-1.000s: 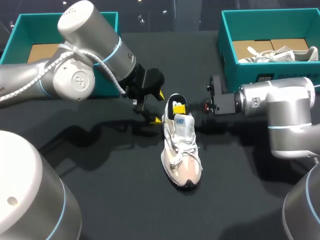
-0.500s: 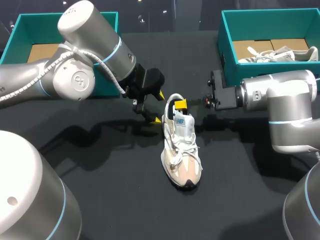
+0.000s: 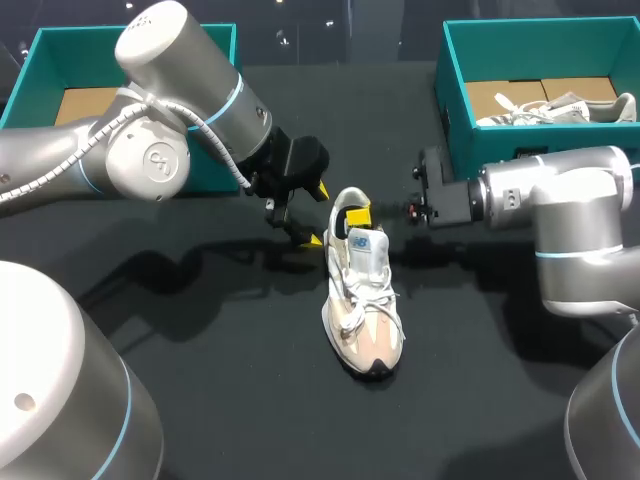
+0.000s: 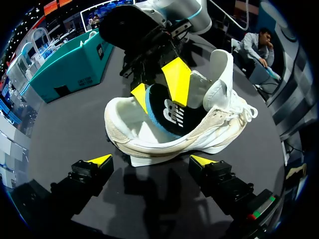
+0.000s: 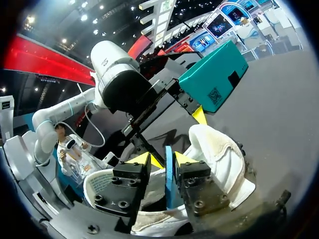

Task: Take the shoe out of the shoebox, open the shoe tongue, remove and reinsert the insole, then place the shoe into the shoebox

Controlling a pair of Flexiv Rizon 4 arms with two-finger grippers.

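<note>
A white and beige shoe stands upright on the black table, toe toward me. Its blue and black insole is tilted up out of the heel opening. My right gripper reaches into that opening from the right. In the right wrist view its fingers stand open on either side of the insole's blue edge, with a gap on one side. My left gripper waits just left of the heel, wide open and holding nothing. In the left wrist view the shoe's heel lies just ahead of the left gripper.
A teal shoebox at the back right holds a second shoe. Another teal shoebox stands at the back left, behind my left arm. Dark tabletop lies bare in front of the shoe's toe.
My right gripper lifted a little at the heel opening half a second ago and has come back down to the insole. The shoe and my left arm have not moved.
</note>
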